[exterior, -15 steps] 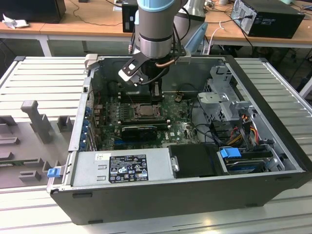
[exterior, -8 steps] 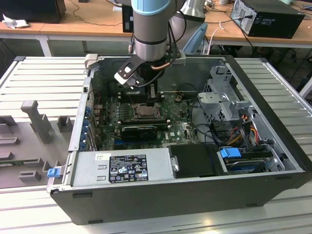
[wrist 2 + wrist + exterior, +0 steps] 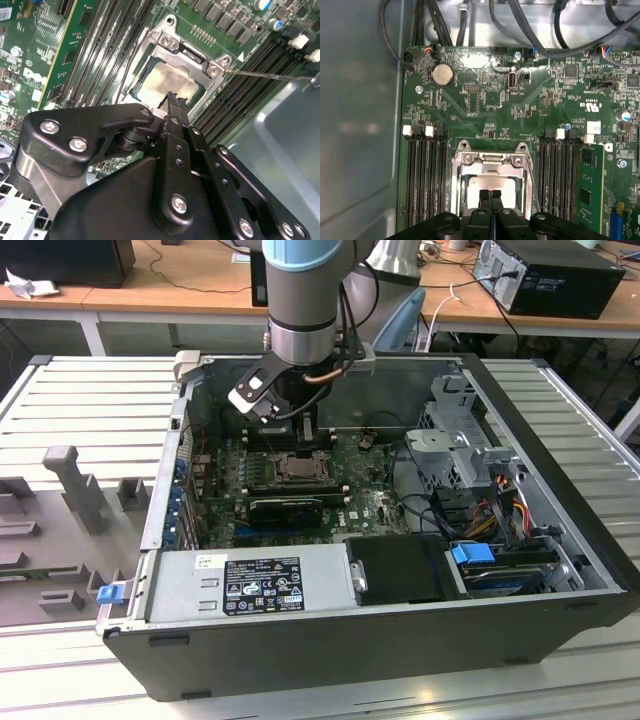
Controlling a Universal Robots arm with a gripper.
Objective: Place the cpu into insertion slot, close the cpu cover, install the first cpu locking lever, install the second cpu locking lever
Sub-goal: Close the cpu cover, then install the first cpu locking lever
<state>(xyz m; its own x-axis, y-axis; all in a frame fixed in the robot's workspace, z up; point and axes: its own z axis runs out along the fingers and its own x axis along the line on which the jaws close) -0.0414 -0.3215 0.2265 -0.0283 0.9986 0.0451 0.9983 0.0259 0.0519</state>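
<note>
The cpu (image 3: 172,80) lies in the insertion slot (image 3: 490,172), its dull silvery top (image 3: 472,186) showing through the window of the cpu cover (image 3: 192,54). The cover frame (image 3: 487,161) lies flat over the chip. My gripper (image 3: 490,196) is shut with nothing between its fingers, and its black tips (image 3: 172,98) hover just above the chip's edge. One thin locking lever (image 3: 270,76) sticks out sideways from the socket corner. A second wire lever (image 3: 126,65) runs along the opposite side. In the exterior view the gripper (image 3: 300,430) hangs over the socket (image 3: 298,467).
Black memory slots (image 3: 425,175) flank the socket on both sides. A black card (image 3: 285,508) sits in front of the socket, the power supply (image 3: 250,582) nearer still. Drive cage and cables (image 3: 470,455) fill the exterior view's right. The case walls (image 3: 165,470) enclose everything.
</note>
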